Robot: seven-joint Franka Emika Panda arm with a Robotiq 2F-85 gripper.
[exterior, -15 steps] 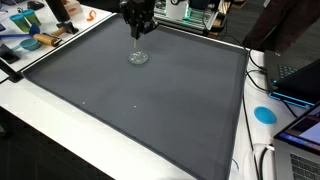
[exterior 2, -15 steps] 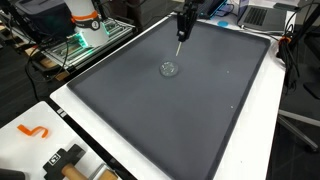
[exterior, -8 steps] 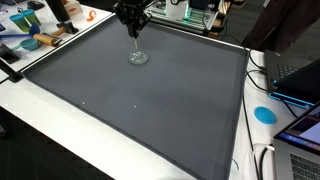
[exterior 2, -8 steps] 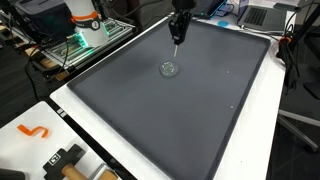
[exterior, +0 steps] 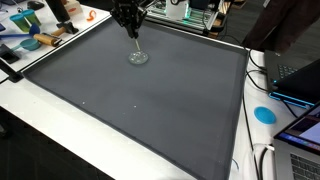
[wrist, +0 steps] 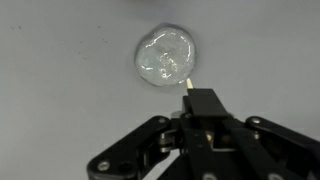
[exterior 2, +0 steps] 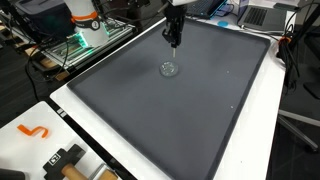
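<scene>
The pincer (exterior: 131, 27) hangs over the far part of a big dark grey mat (exterior: 150, 110), which covers most of the white table (exterior: 40, 125). In both exterior views it stands in the upper middle of the frame, with its fingers pointing down (exterior 2: 173, 40). In the wrist view the pincer (wrist: 203, 100) comes in from the bottom edge. Its two fingers are pressed close together, with no gap to see between them, and they grip a thin stick (wrist: 188, 85) whose pale tip comes out just above them. Near this tip lies a small clear round piece (wrist: 165, 57), shiny and wrinkled in its reflections; I cannot tell if it is glass or plastic. In the wrist view the tip of the stick is at the lower right rim of the clear piece, but I cannot tell if they touch. In an exterior view the clear piece (exterior: 138, 58) lies flat on the mat just below the pincer in the frame, and in an exterior view (exterior 2: 169, 69) it is also a little below the pincer, apart from the mat's edges. At the right edge of the table a blue disc (exterior: 264, 114) lies on the white surface, well apart from the pincer. In the lower left corner an orange hook-shaped piece (exterior 2: 35, 131) lies on the table.
</scene>
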